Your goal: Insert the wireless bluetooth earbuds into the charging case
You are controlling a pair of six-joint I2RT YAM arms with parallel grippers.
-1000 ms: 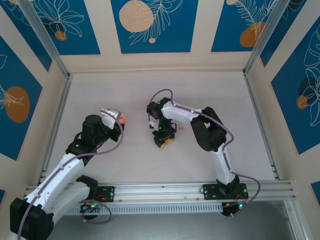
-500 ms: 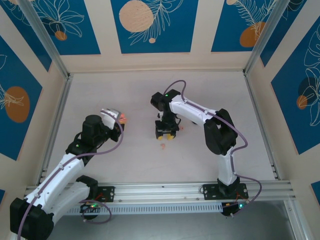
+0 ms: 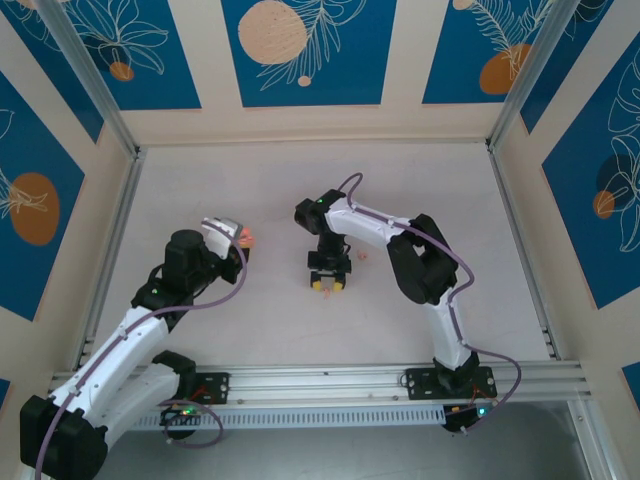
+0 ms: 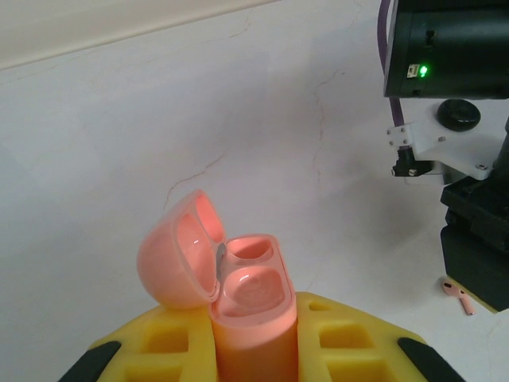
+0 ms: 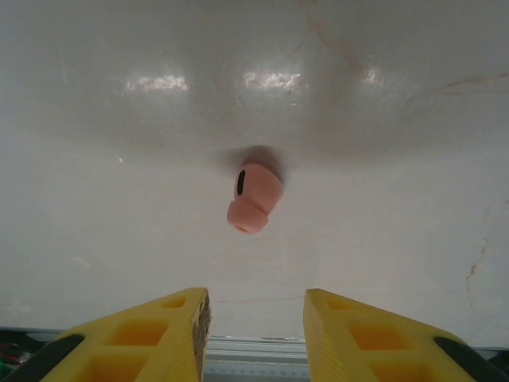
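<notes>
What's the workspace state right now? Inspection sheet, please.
Surface: white table, faint hairline marks.
Job's things: charging case upright in left gripper, lid open, both wells empty; one earbud on the table just ahead of right gripper; second earbud loose on the table too.
Clutter: nothing seen.
Grippers: left gripper shut on the charging case; right gripper open, holding nothing.
Cables: purple cable along each arm, away from the job's things.
Surroundings: blue leaf-print panels, aluminium frame.
</notes>
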